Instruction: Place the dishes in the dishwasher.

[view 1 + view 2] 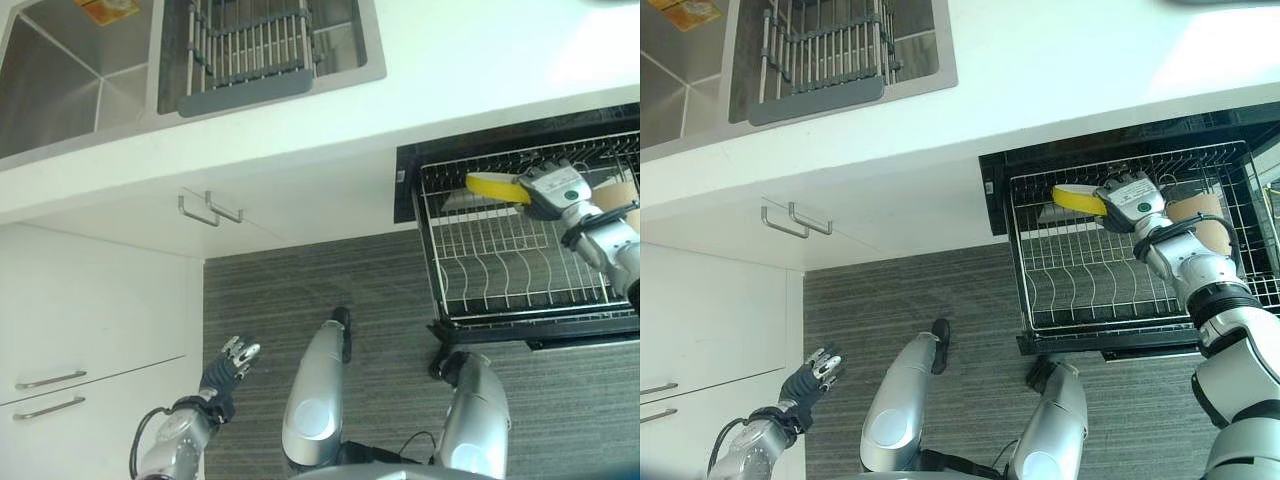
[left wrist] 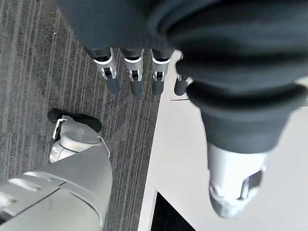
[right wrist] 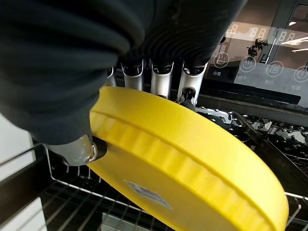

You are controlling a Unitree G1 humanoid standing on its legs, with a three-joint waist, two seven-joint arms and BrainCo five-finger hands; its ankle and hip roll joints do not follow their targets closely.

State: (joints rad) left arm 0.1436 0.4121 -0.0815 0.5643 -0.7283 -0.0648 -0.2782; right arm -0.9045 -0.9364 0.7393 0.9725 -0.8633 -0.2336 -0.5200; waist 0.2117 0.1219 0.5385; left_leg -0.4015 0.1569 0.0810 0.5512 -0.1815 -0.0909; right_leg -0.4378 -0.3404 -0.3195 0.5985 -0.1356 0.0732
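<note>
- Right wrist view: the right hand (image 3: 144,72) is clamped on a yellow plate (image 3: 192,163), fingers (image 3: 161,84) over the far side, thumb pressed against the near rim. The plate's underside with a small label faces the camera. Wire rack bars lie below it.
- Left eye view: the right hand (image 1: 548,188) holds the yellow plate (image 1: 492,187) over the back part of the pulled-out dishwasher rack (image 1: 520,300), the plate sticking out from the hand toward the robot's left, nearly upright.
- I cannot tell whether the plate touches the rack wires or hangs just above them.
- A brown cup (image 1: 1200,220) sits in the rack just beside the right wrist, on its right side.
- The rack's rows of upright tines in front of the plate carry nothing.
- The rack projects from the dark dishwasher opening (image 1: 410,180) under the white bench (image 1: 450,70).
- Sink (image 1: 60,80) set into the bench at upper left, with a wire dish drainer (image 1: 250,50) in its right basin.
- White cabinet fronts with metal handles (image 1: 210,210) stand below the bench on the left.
- Left hand (image 1: 232,362) hangs low beside the cabinet, well apart from the dishwasher, above the grey striped floor (image 1: 380,290).
- Left wrist view: the left hand's fingers (image 2: 134,72) are straight and apart, holding nothing.
</note>
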